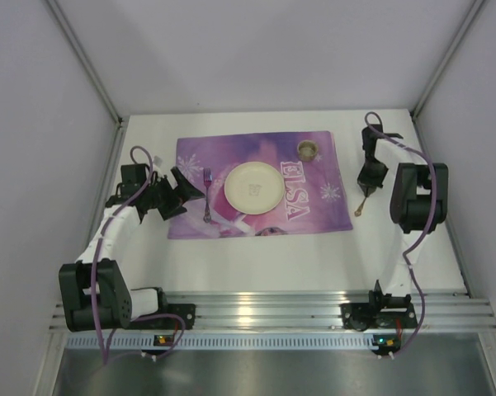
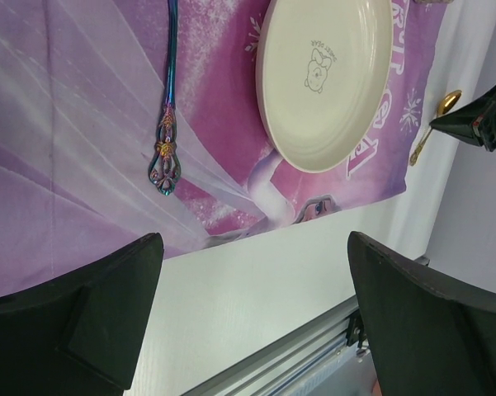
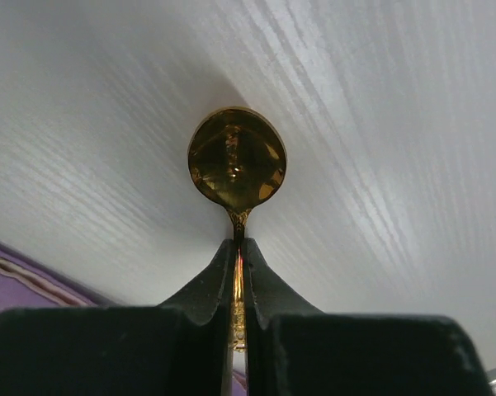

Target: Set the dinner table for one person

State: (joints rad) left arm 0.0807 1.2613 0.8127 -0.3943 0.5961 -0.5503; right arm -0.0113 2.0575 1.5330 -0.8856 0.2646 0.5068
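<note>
The right pincer is clamped tight on the thin handle of a gold spoon. Its two black fingers meet on the handle, and the round shiny bowl of the spoon stands out just ahead of their tips. Under this pincer is the dinner table, the plain white tabletop. Whether the bowl touches it or hangs a little above it, I cannot say surely from these views. On the left side of this pincer, near to it, runs the right edge of the purple placemat. The spoon is off the mat, just beside that edge.

The left pincer has its fingers spread wide and holds nothing. Between the fingers one sees bare white table, and just ahead of them the border of the placemat begins. Further ahead, on the side of its left finger, a fork with a rainbow-coloured handle lies on the mat. Ahead on the side of its right finger sits a cream plate with a small drawing in the middle — beside the fork but apart from it. A small cup stands on the mat beyond the plate, well apart from the left pincer and nearer to the right one.
</note>
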